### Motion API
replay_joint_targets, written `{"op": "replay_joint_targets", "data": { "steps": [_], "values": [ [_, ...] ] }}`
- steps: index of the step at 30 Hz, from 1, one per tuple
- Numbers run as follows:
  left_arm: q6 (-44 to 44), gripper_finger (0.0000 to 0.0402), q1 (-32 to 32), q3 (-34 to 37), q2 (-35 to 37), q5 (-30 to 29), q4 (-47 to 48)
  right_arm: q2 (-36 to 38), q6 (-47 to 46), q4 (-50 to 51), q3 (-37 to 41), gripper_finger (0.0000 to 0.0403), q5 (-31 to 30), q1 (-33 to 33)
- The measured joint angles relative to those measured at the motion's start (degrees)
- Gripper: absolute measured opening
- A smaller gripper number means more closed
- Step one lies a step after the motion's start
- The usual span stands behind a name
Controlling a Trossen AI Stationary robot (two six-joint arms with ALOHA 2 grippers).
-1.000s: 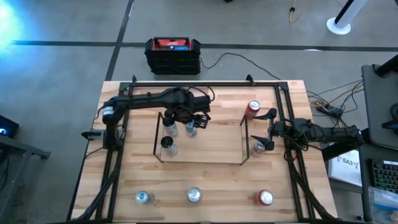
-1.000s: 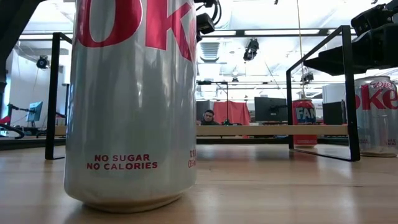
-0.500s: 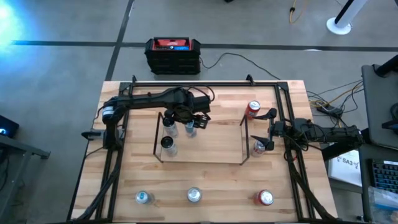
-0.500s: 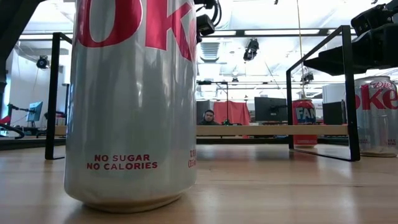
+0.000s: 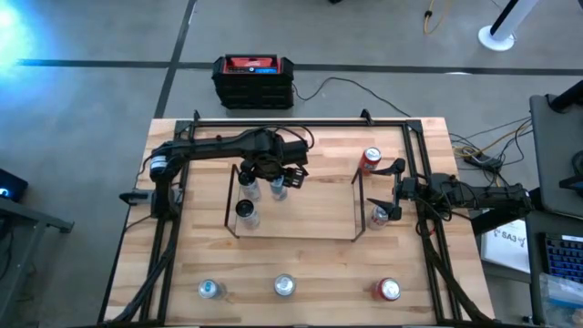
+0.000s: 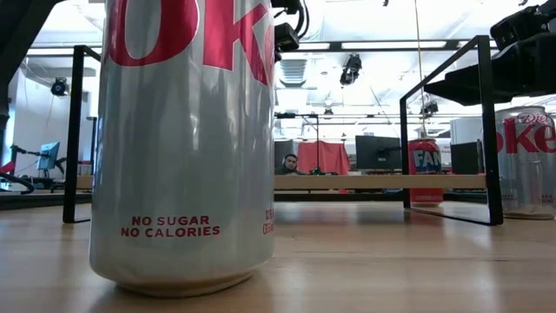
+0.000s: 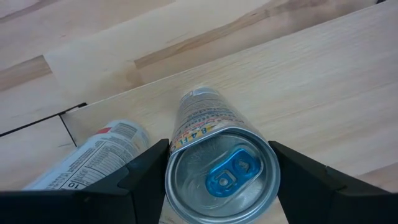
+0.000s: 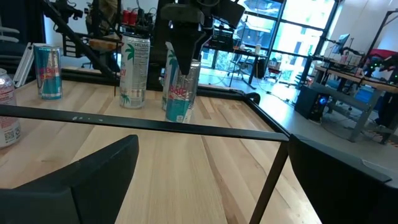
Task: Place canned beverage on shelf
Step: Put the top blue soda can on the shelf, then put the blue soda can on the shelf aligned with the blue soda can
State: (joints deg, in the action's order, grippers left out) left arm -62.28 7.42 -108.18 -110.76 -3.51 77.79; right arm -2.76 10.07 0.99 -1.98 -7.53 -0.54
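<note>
Grey concrete floor surrounds a light wood tabletop [image 5: 301, 255], seen from above, with a black tubular frame [image 5: 414, 155] standing on it. A black and red case [image 5: 254, 81] sits on the floor beyond the far edge.

At the middle of the tabletop stands the shelf [image 5: 310, 205], a low rack with thin black end frames and a pale wood deck.

Two dark arms reach in from the left and right edges. The left end effector [image 5: 281, 179] is over the far left part of the shelf deck, its fingers closed around a blue-tabbed can [image 7: 221, 165] that stands upright on the deck. Just beside this can, toward the shelf's left end, stands a white can [image 5: 249, 185]. A dark-topped can [image 5: 245, 212] stands nearer the front of the deck's left end.

The right end effector [image 5: 393, 191] hangs just off the shelf's right end, fingers spread wide and holding nothing. A silver can [image 5: 379, 217] stands beside its nearer finger, and a red can [image 5: 370, 161] stands near the far right of the tabletop.

Three more cans line the near edge: a blue-topped one [image 5: 209, 290] at left, a silver Coke can [image 5: 285, 287] in the middle, a red-topped one [image 5: 389, 290] at right.
</note>
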Motion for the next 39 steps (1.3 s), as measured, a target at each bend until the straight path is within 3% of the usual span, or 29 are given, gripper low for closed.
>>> {"op": "replay_joint_targets", "data": {
  "steps": [26,39],
  "values": [
    [1.4,0.0285,0.0,-2.0,0.1,-0.6,0.8,0.0,0.0,0.0,0.0,0.0398,0.0,0.0],
    [3.4,0.0286,1.2,-10.1,0.1,-13.0,5.8,0.0,0.0,0.0,0.0,0.0398,0.0,0.0]
  ]
}}
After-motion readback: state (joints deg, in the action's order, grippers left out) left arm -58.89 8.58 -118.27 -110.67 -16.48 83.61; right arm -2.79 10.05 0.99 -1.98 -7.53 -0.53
